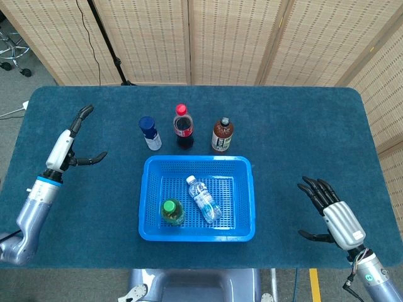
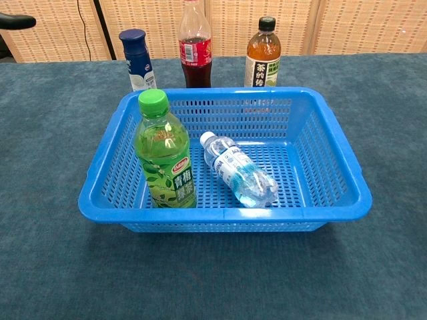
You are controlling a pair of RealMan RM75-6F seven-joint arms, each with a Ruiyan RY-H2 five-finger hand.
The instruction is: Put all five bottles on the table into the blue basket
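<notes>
Hovering over the left side of the table (image 1: pixel 302 119), the left hand (image 1: pixel 68 145) holds nothing — fingers extended, thumb splayed out, well apart from every bottle. In the chest view only a dark fingertip of it shows at the top left corner. The right hand (image 1: pixel 334 214) sits above the table's right front area, fingers spread and empty, well clear of the blue basket (image 1: pixel 242 201).

Inside the basket, the green bottle (image 2: pixel 164 153) stands upright at the front left, its green cap on. Just beside it to the right, the clear water bottle (image 2: pixel 237 169) lies on its side, cap pointing toward the back — the two appear close but whether they touch cannot be told.

Behind the basket, three bottles stand upright on the table in a row: the blue-capped bottle (image 1: pixel 150 133) at left, the red-capped cola bottle (image 1: pixel 183 128) in the middle, the brown tea bottle (image 1: pixel 222 134) at right, near the basket's back rim.
</notes>
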